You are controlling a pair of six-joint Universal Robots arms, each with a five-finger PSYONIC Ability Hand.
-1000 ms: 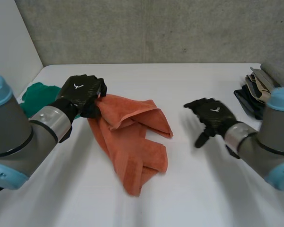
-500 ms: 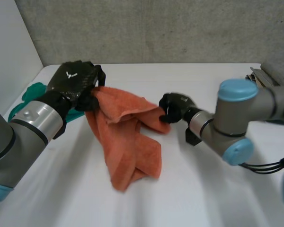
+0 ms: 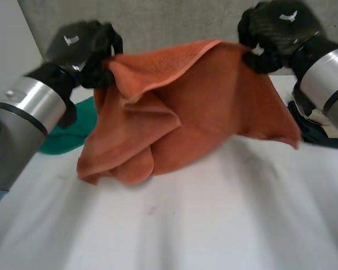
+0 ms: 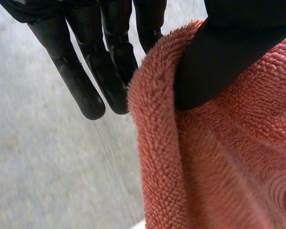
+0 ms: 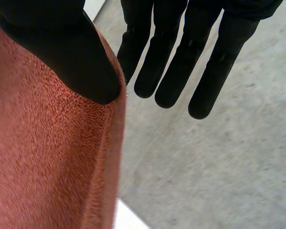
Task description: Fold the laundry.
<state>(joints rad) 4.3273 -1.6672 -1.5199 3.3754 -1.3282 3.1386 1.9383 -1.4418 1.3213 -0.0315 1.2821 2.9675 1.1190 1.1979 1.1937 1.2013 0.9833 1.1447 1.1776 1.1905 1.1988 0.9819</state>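
towel (image 3: pixel 197 112) over table (image 3: pixel 214 225), cloth (image 3: pixel 73 132) left, stack (image 3: pixel 312 130) right

The orange terry towel (image 3: pixel 180 118) hangs spread out in the air, one top corner pinched by the left robot hand (image 3: pixel 81 48), the other by the right robot hand (image 3: pixel 276 31), its lower part bunched in loose folds beneath the left robot hand, low over the table (image 3: pixel 186 225).

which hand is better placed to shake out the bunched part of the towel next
Left, probably. The left hand pinches the orange towel directly above where it hangs doubled over and bunched. The right hand pinches the other end of the top edge, where the cloth hangs as a flatter sheet.
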